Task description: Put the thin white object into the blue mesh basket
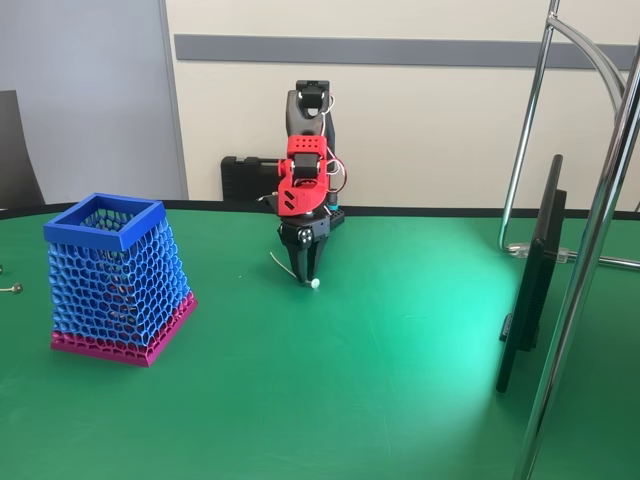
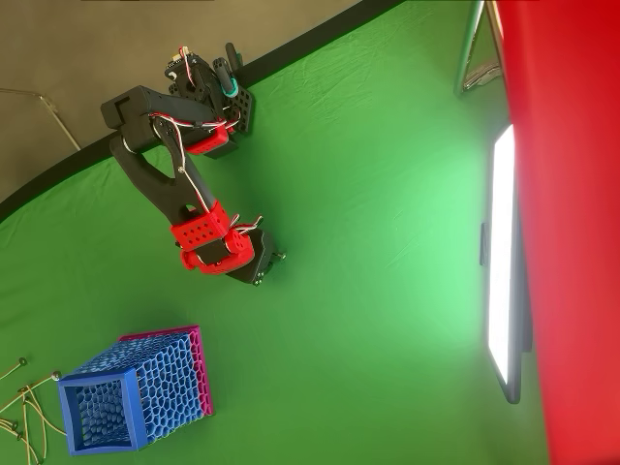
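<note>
At the near left of the green surface [image 1: 350,400] in the fixed view stands the blue mesh basket [image 1: 118,280], upright on its magenta base, open top facing up. Just left of it, at the picture's edge, lies a small dark pin [image 1: 12,289]. Farther back, near the middle, the hand [image 1: 304,278] points straight down with its tips at the cloth, closed on the thin white stick [image 1: 285,267]; the stick slants up to the left, its small ball [image 1: 315,284] resting on the surface just right of the tips. It is well apart from the basket. In the overhead view, several loose sticks [image 2: 24,412] lie beside the basket [image 2: 136,389].
</note>
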Controlling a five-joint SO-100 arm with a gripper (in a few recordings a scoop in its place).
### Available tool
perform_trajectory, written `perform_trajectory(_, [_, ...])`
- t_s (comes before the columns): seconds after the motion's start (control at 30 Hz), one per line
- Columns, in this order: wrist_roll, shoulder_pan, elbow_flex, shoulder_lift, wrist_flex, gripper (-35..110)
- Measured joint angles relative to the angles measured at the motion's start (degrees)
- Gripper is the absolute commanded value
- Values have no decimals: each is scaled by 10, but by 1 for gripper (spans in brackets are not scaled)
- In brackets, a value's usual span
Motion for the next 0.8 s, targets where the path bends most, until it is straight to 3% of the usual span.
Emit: perform_trajectory(0.8, [5, -20, 0, 29, 12, 12])
